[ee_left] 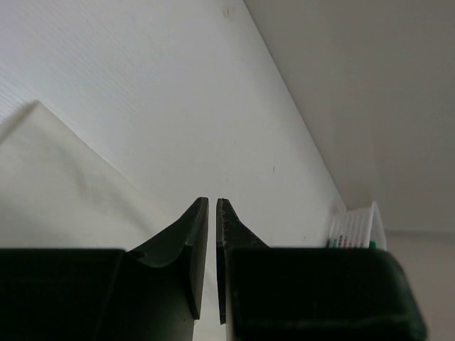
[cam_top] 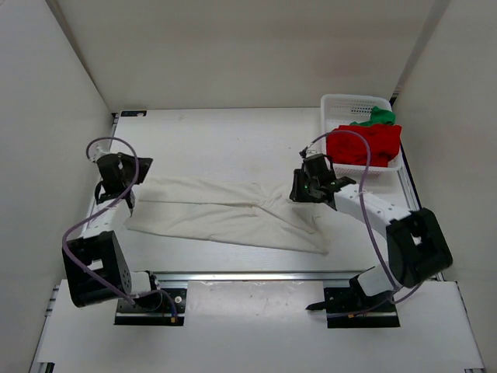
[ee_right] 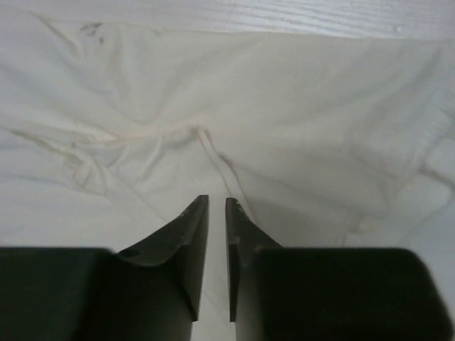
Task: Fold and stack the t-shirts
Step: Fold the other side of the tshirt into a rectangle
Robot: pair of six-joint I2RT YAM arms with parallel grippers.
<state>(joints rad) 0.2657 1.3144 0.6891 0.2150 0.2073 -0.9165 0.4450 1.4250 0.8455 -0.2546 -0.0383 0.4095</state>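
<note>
T-shirts: the red one (cam_top: 365, 146) and the green one (cam_top: 379, 116) sit bunched in the basket (cam_top: 335, 101). The red lies inside the basket's near rim, with the green behind it at the far right corner. How much green lies under the red cannot be told. The cream one (cam_top: 233, 217) lies outside the basket, a long wrinkled band on the surface (cam_top: 225, 140), to the left of the basket and nearer the arms. Part of its end closest to the basket is hidden under the right arm. The left wrist view shows only a slice of the basket, cut off behind that arm's own body. The right jaws hang over the cream shirt's end nearest the basket, a thin slit apart, with creased cloth below and nothing seen between them. The left jaws stand at the end farthest from the basket, also a narrow slit apart. Bare surface lies beyond their tips and the cloth is off to one side.
</note>
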